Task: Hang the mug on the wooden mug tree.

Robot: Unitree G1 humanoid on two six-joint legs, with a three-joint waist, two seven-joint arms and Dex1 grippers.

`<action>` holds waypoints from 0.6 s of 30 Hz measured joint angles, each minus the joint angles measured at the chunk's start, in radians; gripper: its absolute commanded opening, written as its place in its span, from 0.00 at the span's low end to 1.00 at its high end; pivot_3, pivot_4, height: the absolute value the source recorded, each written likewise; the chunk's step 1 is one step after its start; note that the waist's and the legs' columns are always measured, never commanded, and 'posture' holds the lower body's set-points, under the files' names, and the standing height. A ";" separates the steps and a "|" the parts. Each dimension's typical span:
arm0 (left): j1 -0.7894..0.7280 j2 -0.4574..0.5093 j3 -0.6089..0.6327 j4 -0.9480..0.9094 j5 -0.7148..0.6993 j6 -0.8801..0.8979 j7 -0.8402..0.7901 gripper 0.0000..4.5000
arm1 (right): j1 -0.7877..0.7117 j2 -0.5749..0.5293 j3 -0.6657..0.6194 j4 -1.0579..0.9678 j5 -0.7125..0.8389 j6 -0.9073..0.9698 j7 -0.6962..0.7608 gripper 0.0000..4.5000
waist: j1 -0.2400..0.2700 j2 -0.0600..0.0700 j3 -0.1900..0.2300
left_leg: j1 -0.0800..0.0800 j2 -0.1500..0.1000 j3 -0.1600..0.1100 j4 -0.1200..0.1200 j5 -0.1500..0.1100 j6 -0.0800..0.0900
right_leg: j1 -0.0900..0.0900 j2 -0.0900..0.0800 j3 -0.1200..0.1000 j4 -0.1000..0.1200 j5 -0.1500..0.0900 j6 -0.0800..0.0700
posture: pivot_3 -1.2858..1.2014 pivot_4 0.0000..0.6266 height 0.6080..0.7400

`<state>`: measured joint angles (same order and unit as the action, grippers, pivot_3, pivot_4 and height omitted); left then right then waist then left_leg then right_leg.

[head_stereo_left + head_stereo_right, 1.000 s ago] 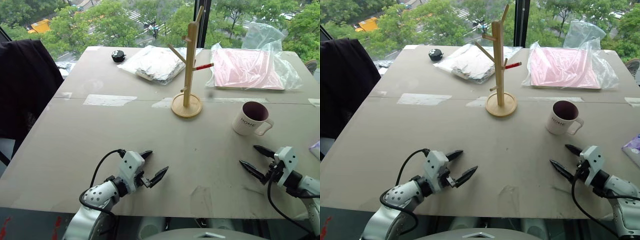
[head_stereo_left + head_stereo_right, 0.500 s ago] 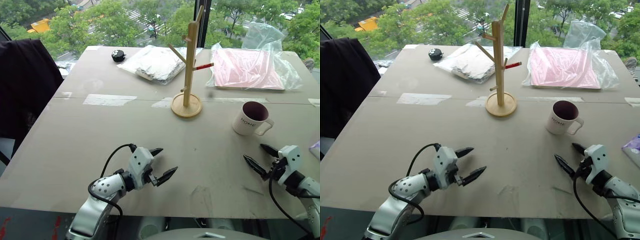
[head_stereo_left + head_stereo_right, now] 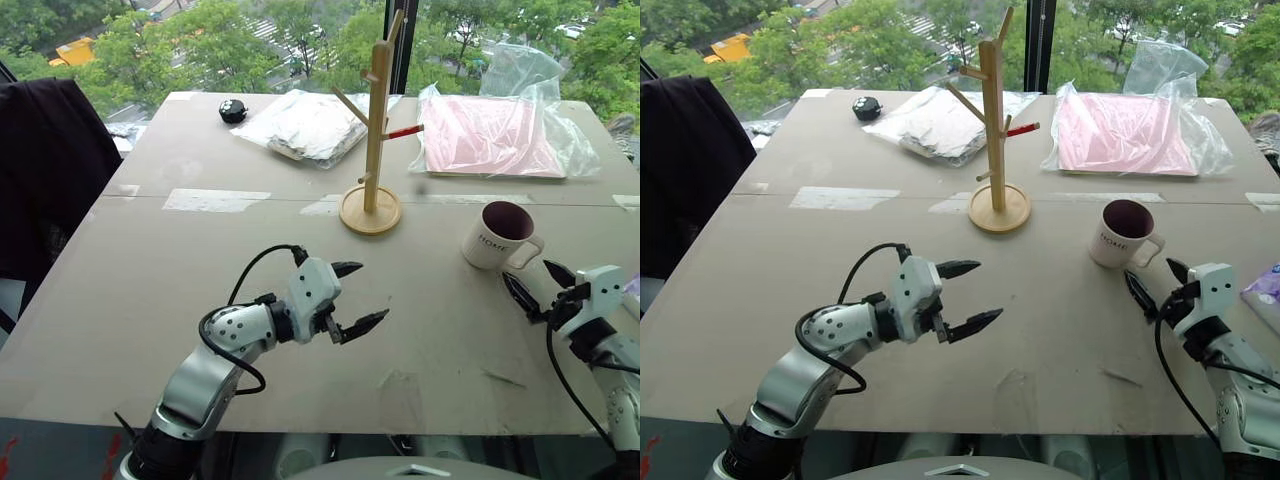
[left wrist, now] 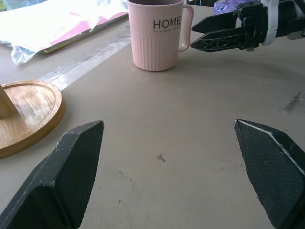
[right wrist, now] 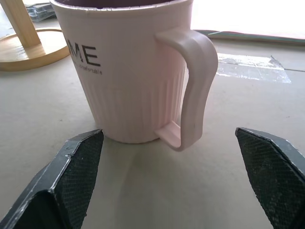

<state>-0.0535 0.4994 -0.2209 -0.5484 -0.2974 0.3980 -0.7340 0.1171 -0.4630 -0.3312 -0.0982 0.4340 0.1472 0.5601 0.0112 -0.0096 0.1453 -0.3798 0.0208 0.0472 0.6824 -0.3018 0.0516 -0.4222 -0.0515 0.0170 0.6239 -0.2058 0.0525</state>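
The right gripper (image 3: 545,287) stood at the right edge of the head view with its two black fingers spread wide and nothing between them, its tips just beside the loop handle of the white ceramic mug with the maroon inside (image 3: 499,236). The mug sat upright on the grey table (image 3: 200,250), right of centre. The tall light-wood mug tree on its round disc base (image 3: 373,140) rose in the upper middle, well apart from the mug, one peg tipped red. The left gripper (image 3: 358,296), lower centre, was also wide open and empty.

In the left wrist view, the mug (image 4: 157,33) showed its "HOME" lettering, the right gripper's fingers (image 4: 224,36) close by its handle, the tree's base (image 4: 28,112) to one side.

In the right wrist view, the mug's handle (image 5: 190,86) stood between the spread fingers (image 5: 71,176) — not yet touched.

The step in hand looked like the approach to grasp; the next move probably called for easing forward and closing on the handle or rim without tipping the mug.
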 measured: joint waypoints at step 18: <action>-0.031 0.019 -0.004 -0.110 -0.061 0.117 0.017 1.00 | -0.116 0.013 0.018 0.145 -0.073 -0.067 0.000 0.99 | -0.003 0.000 0.000 | 0.001 0.000 0.000 0.001 0.000 0.000 | 0.000 0.001 0.001 0.001 0.000 0.000 | 0.52 0.24 1.00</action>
<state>-0.0848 0.5184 -0.2246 -0.6585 -0.3582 0.5151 -0.7169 0.0007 -0.4501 -0.3130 0.0469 0.3613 0.0799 0.5606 0.0081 -0.0100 0.1456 -0.3791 0.0207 0.0470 0.6830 -0.3017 0.0516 -0.4221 -0.0500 0.0180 0.6253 -0.2057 0.0524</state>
